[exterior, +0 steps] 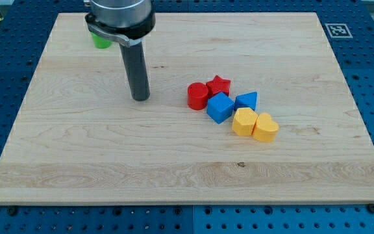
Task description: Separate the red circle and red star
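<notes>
Near the board's [76, 162] centre, we see my tip [140, 99] left of the red circle [197, 95], touching no block; red star [219, 84] adjoins the circle's right. No jaws exist; no legible writing

you see my tip [140, 98] well left of the red circle block [197, 95], which touches the red star block [219, 84] at its upper right.
</notes>
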### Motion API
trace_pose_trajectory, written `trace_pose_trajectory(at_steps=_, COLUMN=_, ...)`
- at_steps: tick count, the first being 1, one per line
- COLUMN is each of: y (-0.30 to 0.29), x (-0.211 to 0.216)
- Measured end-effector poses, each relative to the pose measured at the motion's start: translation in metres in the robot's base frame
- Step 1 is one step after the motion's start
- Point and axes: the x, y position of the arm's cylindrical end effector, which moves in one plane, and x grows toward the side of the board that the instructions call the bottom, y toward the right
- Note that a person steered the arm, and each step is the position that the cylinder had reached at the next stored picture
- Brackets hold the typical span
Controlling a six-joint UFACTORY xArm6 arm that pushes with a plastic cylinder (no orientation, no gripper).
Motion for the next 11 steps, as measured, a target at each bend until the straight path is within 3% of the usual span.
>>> trace_pose_trajectory(at_steps=2, y=0.058, x=0.03)
trace_pose_trajectory(at_steps=5, y=0.135, x=0.037)
trace_pose_trajectory(at_steps=9, y=0.116, x=0.002)
trace_pose_trajectory(at_steps=11, y=0.102, x=0.004)
